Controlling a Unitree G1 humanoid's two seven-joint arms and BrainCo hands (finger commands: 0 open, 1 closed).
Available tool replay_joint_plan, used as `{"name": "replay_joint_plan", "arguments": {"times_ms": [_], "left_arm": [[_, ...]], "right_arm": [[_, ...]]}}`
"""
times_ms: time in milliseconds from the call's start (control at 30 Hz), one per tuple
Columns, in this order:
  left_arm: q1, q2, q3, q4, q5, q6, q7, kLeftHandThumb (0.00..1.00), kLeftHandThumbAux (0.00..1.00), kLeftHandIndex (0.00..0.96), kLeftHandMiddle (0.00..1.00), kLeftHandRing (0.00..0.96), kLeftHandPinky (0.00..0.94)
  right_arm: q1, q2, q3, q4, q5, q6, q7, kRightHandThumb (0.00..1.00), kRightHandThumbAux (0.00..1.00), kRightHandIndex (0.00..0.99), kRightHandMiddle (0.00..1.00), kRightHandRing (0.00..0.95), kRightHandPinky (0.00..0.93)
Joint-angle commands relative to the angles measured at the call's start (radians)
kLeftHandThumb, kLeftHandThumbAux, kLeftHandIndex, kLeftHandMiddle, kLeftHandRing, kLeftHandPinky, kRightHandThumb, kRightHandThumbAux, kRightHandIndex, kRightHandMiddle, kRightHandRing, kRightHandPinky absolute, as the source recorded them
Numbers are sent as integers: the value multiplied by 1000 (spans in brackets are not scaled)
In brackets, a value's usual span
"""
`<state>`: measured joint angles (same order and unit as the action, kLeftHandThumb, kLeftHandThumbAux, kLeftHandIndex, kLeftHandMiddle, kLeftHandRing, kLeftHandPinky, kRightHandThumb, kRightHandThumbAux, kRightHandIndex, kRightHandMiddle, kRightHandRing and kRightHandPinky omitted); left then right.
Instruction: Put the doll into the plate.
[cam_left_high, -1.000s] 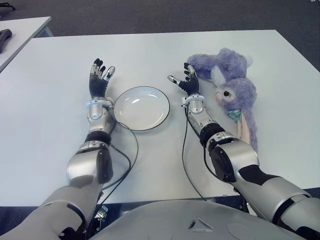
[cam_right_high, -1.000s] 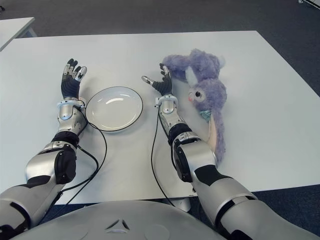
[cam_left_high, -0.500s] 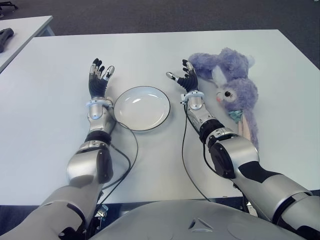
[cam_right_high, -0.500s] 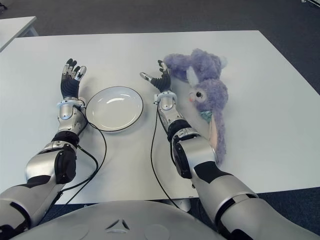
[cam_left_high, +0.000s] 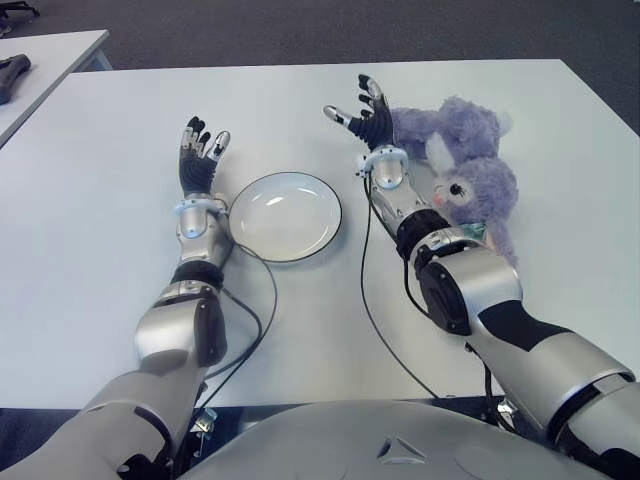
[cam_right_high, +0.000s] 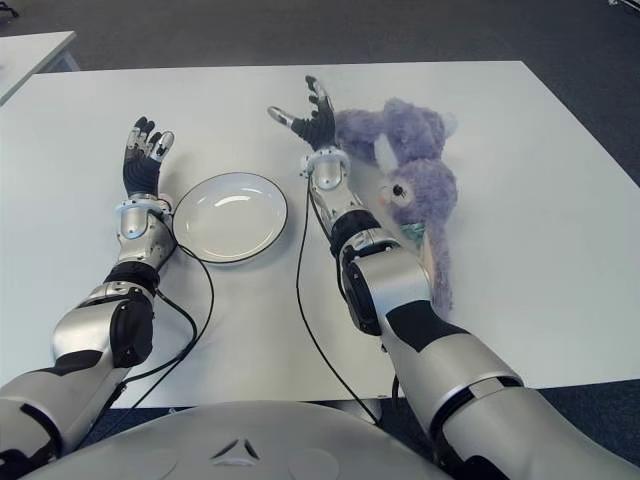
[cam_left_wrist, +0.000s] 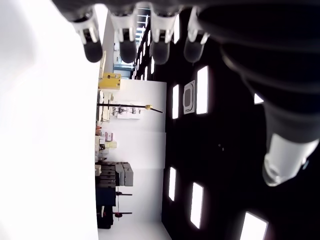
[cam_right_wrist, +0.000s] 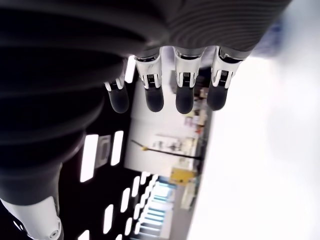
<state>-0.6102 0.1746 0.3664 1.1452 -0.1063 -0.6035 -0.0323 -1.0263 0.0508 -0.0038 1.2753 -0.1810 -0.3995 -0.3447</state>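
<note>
The purple plush rabbit doll (cam_left_high: 462, 170) lay on its side on the white table (cam_left_high: 110, 260), at roughly 3 o'clock from the white plate (cam_left_high: 285, 215) and near it, with nothing inside the plate. The right hand (cam_left_high: 365, 115) was raised at the doll's 9 o'clock edge, level with its upper body, fingers spread and holding nothing; its own wrist view showed straight fingertips against the room, with no fur between them. Whether the hand touched the plush could not be told. The left hand (cam_left_high: 198, 152) showed just beside the plate at its 10 o'clock, fingers likewise extended and empty.

The grasp looked the risky part. The doll was soft and long, so a hold on one end would probably let the ears and legs trail, and they might drag across the table or hang over the plate's rim. A sweep toward 9 o'clock with a loose pinch could drop it short, or nudge the light plate toward the left hand. The black cable (cam_left_high: 375, 300) running along the right forearm could also snag the toy.

The table was bare white; a second table (cam_left_high: 45, 55) stood at 10 o'clock beyond it, over dark grey carpet (cam_left_high: 300, 30)
</note>
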Motion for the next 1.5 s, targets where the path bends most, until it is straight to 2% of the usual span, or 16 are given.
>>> {"name": "replay_joint_plan", "arguments": {"times_ms": [33, 1067, 1200, 1500], "left_arm": [[281, -119, 11, 166, -8, 15, 32, 0, 572, 36, 65, 37, 0], [274, -123, 12, 165, -9, 36, 43, 0, 593, 41, 74, 43, 1], [274, -123, 13, 165, -10, 40, 44, 0, 599, 44, 76, 44, 0], [271, -124, 22, 166, -19, 38, 35, 0, 580, 48, 75, 42, 0]], "right_arm": [[-47, -18, -5, 21, -1, -7, 22, 100, 725, 83, 93, 93, 110], [-101, -44, -23, -9, 13, -96, 48, 155, 696, 74, 81, 64, 76], [-120, -57, -31, -15, 19, -96, 59, 162, 697, 67, 75, 60, 73], [-180, -122, -40, -42, 32, -109, 105, 174, 715, 53, 68, 57, 78]]}}
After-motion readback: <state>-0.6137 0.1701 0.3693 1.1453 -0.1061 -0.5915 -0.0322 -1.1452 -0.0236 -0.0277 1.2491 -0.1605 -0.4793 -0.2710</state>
